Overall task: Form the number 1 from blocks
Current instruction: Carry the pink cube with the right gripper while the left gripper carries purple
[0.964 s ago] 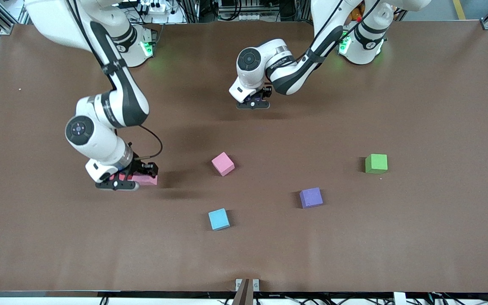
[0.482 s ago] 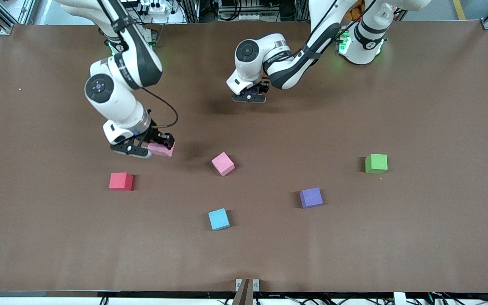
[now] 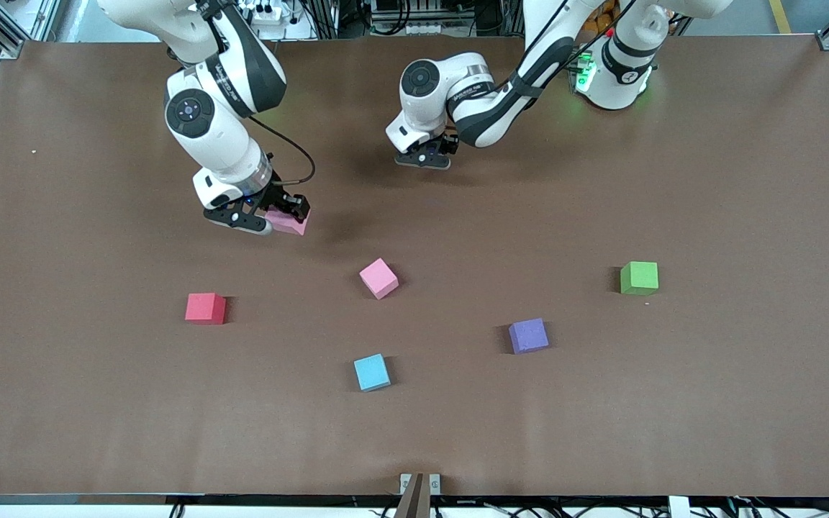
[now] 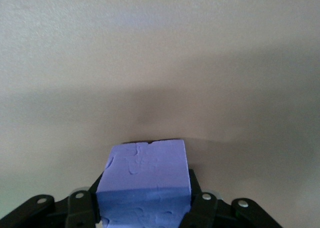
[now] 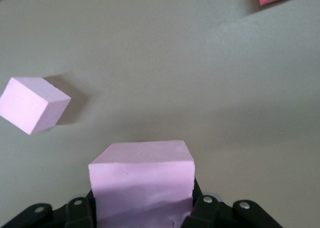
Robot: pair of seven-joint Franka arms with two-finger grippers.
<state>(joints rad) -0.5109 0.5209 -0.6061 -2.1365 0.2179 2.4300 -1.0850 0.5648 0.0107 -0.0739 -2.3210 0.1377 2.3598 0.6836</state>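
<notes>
My right gripper (image 3: 270,218) is shut on a pink block (image 3: 291,223) and holds it over bare table. The right wrist view shows that pink block (image 5: 142,175) squeezed in the right gripper (image 5: 142,210). A second pink block (image 3: 378,278) lies near the table's middle, also seen as the loose pink block (image 5: 32,111). My left gripper (image 3: 425,157) is shut on a purple block (image 4: 145,180), low over the table near the bases; in its wrist view the left gripper (image 4: 143,208) clamps both sides. Another purple block (image 3: 528,335) lies nearer the front camera.
A red cube (image 3: 205,308) sits toward the right arm's end. A light blue cube (image 3: 371,372) lies nearest the front camera. A green cube (image 3: 638,278) sits toward the left arm's end. Brown table (image 3: 709,180) stretches around them.
My right gripper lifted the pink block from beside the red cube and carried it toward the bases and the table's middle, uncovering the red cube. The left gripper shifted slightly toward the bases.
</notes>
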